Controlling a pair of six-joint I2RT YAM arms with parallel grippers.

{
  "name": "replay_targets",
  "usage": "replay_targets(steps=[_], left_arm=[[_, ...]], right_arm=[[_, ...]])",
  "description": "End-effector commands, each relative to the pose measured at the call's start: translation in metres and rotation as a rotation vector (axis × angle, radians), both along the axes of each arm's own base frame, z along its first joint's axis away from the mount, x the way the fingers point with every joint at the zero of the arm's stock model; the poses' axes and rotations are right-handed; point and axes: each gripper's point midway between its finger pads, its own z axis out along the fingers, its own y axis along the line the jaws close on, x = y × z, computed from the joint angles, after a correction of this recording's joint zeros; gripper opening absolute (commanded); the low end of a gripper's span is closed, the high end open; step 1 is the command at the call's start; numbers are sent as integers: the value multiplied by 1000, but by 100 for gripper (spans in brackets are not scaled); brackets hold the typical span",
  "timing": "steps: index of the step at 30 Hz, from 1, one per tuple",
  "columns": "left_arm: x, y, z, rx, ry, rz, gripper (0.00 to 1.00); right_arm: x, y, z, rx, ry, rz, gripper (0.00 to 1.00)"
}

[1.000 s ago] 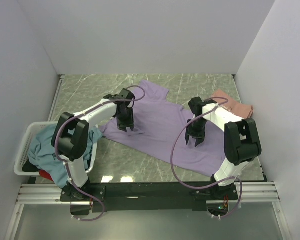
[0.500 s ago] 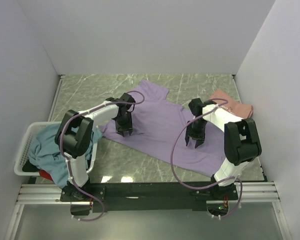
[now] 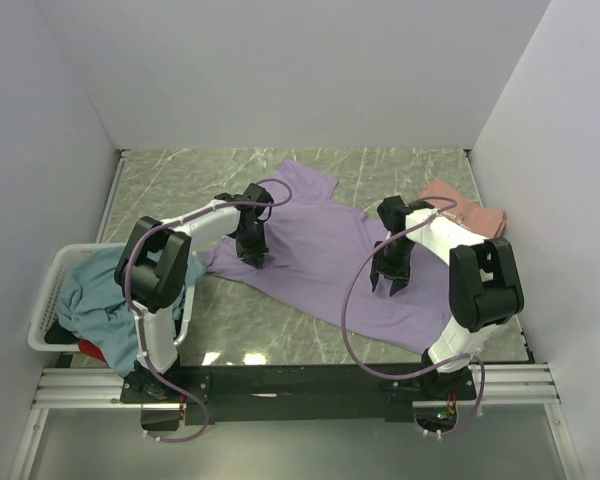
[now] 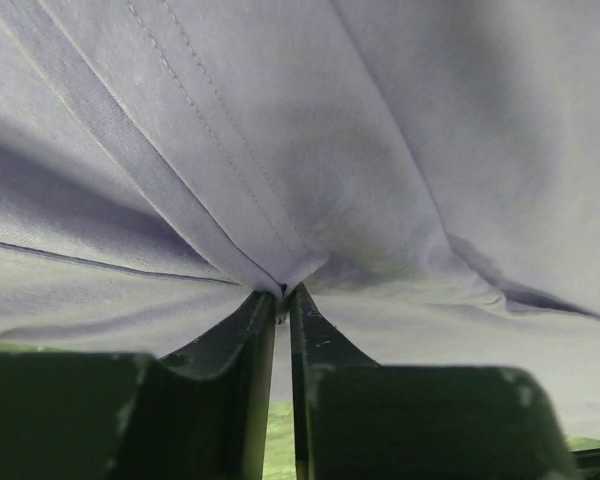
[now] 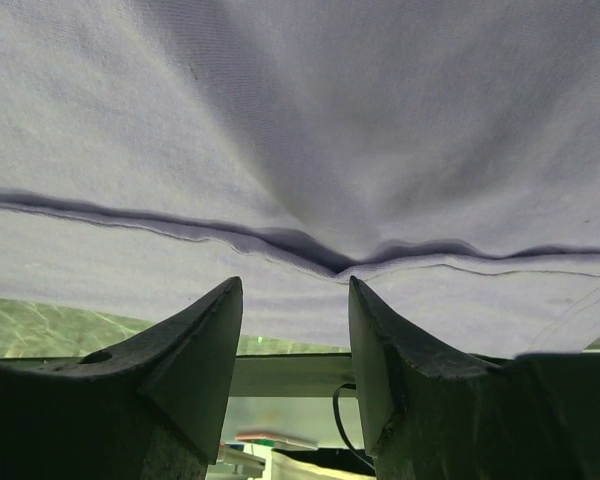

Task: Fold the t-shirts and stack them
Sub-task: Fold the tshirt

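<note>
The lavender-purple t-shirt (image 3: 325, 255) lies spread across the middle of the table. My left gripper (image 3: 256, 258) is shut on a fold of its cloth near its left edge; the left wrist view shows the pinched pleat (image 4: 282, 285) between the fingertips. My right gripper (image 3: 392, 285) stands open over the shirt's right part, a raised crease (image 5: 335, 265) just ahead of its fingers (image 5: 205, 340). The salmon-pink t-shirt (image 3: 468, 210) lies folded at the back right. The teal-blue t-shirt (image 3: 90, 295) hangs over the basket, with the red one (image 3: 90, 350) under it.
A white slatted basket (image 3: 52, 290) stands at the table's left edge. White walls close the back and both sides. The green marbled tabletop (image 3: 180, 180) shows round the shirts.
My left gripper has closed on the purple cloth and shifted slightly. The right gripper has barely moved.
</note>
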Motion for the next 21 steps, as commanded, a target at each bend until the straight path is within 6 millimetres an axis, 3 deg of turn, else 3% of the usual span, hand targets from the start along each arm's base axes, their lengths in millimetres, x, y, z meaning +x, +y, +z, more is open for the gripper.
replay_targets(steps=[1,4,5,10,21], left_arm=[[16,-8,15,-16,-51,-9,14],[20,-9,22,-14,-63,-16,17],[21,-10,22,-14,-61,-20,24],[18,-11,21,-16,-43,-21,32],[18,-7,27,0,-51,-19,30]], right_arm=[[4,-1,10,-3,-47,-9,54],[3,0,9,-1,-42,-9,54],[3,0,9,1,-43,-8,54],[3,-1,9,-3,-41,-5,54],[2,0,8,-2,-41,-5,54]])
